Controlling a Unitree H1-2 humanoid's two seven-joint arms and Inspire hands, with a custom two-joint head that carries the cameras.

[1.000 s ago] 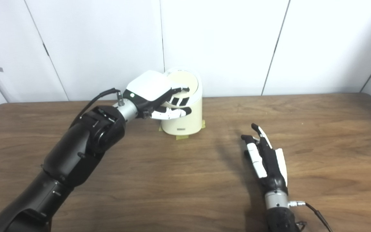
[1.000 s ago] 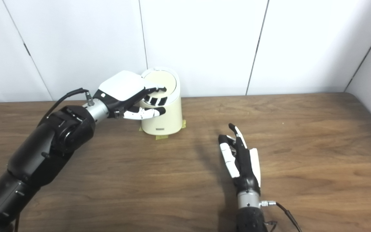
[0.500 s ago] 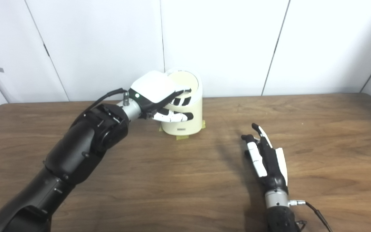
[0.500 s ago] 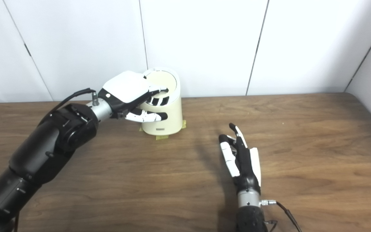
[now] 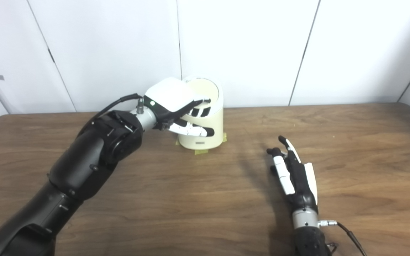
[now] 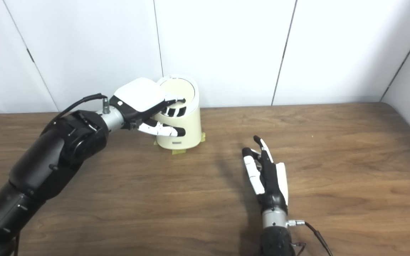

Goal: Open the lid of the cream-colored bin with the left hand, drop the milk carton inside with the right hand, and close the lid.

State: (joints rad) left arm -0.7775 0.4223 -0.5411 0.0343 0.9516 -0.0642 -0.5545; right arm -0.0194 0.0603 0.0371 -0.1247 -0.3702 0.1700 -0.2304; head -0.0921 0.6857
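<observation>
The cream-colored bin (image 5: 208,133) stands at the back of the table, near the wall. Its round lid (image 5: 206,89) slopes toward me and looks down on the rim. My left hand (image 5: 174,103) is at the bin's left side, open: its fingers (image 5: 199,110) lie over the lid's front edge, and the thumb (image 5: 194,131) sticks out in front of the bin wall. Further right, my right hand (image 5: 294,170) is held on its side above the table, open and holding nothing. No milk carton shows in either view.
Pieces of yellowish tape (image 5: 201,152) stick out from under the bin's base. The brown wooden table (image 5: 368,149) ends at a white panelled wall (image 5: 244,46) just behind the bin. A cable (image 5: 349,233) trails from my right wrist.
My left wrist has moved slightly right and tipped down, so the thumb now sits lower against the bin wall. The fingers have stayed on the lid. My right hand has not moved.
</observation>
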